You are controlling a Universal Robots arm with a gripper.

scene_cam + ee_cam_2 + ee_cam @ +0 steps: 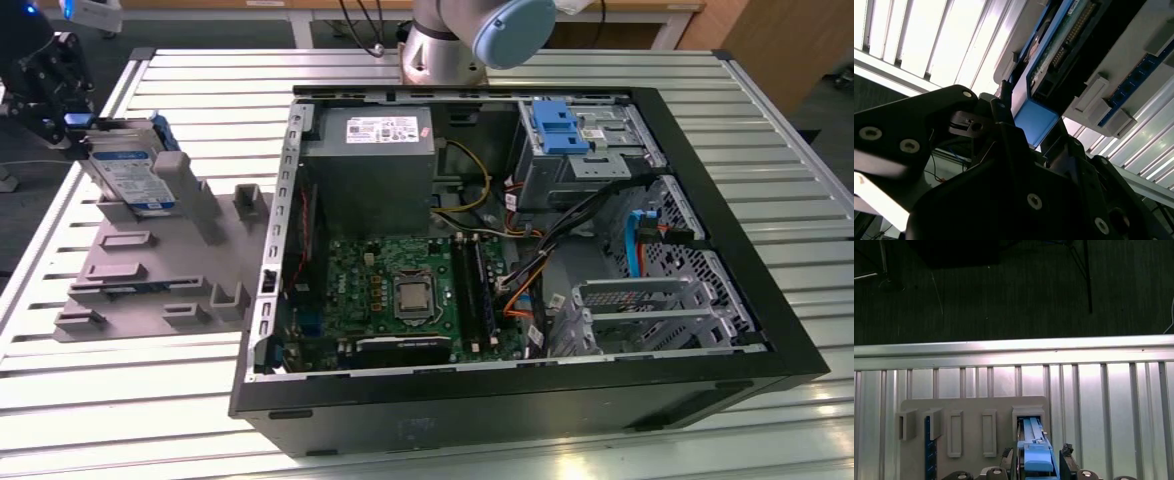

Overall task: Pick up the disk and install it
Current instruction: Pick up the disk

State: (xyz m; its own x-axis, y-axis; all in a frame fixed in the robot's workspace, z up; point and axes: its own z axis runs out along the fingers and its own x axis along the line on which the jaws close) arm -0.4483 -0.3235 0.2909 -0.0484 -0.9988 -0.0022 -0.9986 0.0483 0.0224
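The disk (127, 172), silver with a white-and-blue label and blue side rails, stands on edge in a slot of the grey holder plate (147, 275) at the exterior view's left. My gripper (76, 122) is at the disk's upper edge. In the first wrist view the disk's blue rail (1035, 452) lies between my gripper's (1036, 461) partly closed fingers, with a thin dark gap on one side. The second wrist view shows the disk's blue end (1036, 122) and green circuit board close to the gripper body.
An open black computer case (747, 330) fills the middle and the exterior view's right. Inside it are a grey power supply (367, 155), a motherboard (400, 290) and a blue bracket on a metal cage (558, 125). The slatted metal table (134, 400) lies underneath, and the arm's base (447, 45) stands behind the case.
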